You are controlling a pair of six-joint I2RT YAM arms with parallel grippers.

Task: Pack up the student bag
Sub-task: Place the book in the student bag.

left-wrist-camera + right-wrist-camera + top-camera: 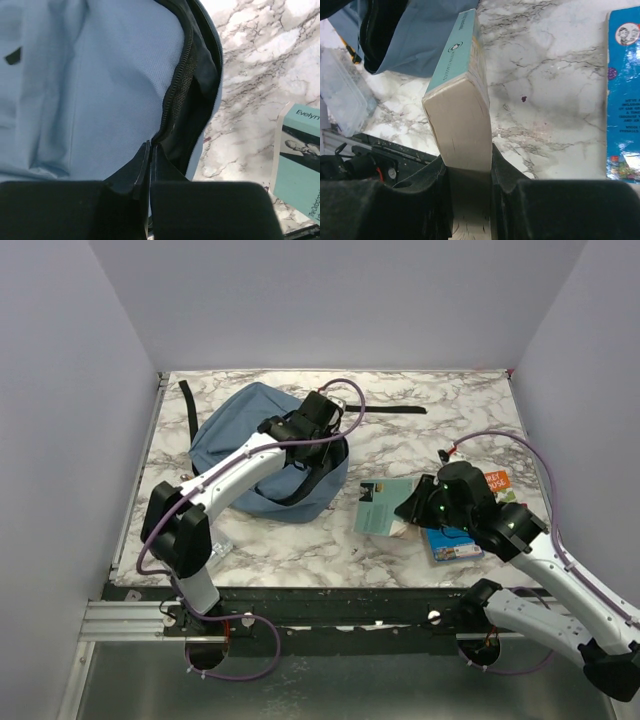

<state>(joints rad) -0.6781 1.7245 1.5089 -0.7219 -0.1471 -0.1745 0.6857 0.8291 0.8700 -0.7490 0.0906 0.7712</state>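
Left pincer (150, 152) of mine is clamped shut on the zip rim (172, 100) of the student bag (90, 90), lower centre; I judge that thin pinch may slip. Right pincer (468, 167) grips the teal book (460, 115) on edge, bottom centre. From above, the bag lies upper left; a sagging mouth would snag my book.
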